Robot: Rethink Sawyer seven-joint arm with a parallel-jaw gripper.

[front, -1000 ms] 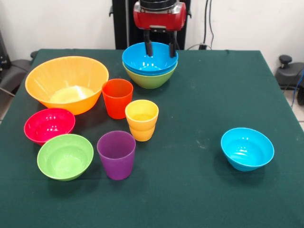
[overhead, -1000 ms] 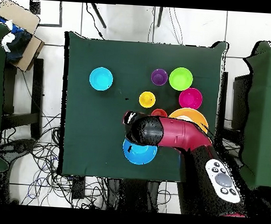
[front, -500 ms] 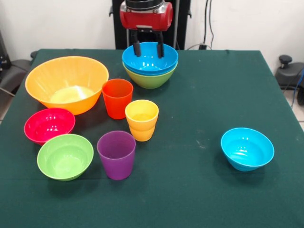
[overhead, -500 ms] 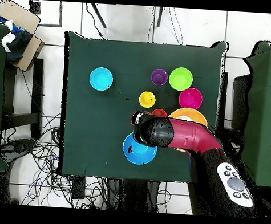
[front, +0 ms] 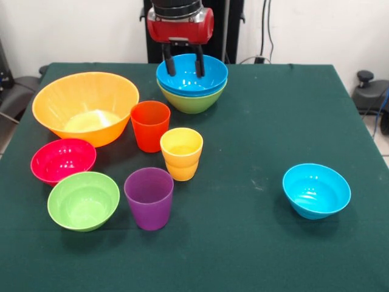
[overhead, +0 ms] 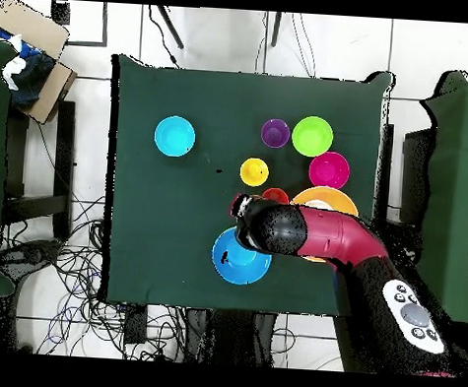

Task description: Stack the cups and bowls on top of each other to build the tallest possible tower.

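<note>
Tower [front: 192, 85]: two blue bowls nested in a green one, far centre of the green table [front: 273, 121]. The front view shows the nesting; overhead, only the top blue rim [overhead: 235, 268] shows, half hidden under the red arm [overhead: 314, 234].

Gripper [front: 182, 66]: fingers apart, hanging in the air on the near side of the tower, tips higher than the top blue bowl's rim and outside it.

Left of the tower:
- orange-yellow bowl [front: 86, 107]
- orange-red cup [front: 150, 125]
- yellow cup [front: 181, 153]
- purple cup [front: 149, 198]
- pink-red bowl [front: 62, 160]
- small green bowl [front: 83, 200]

Light-blue bowl [front: 316, 190]: alone, near right.
</note>
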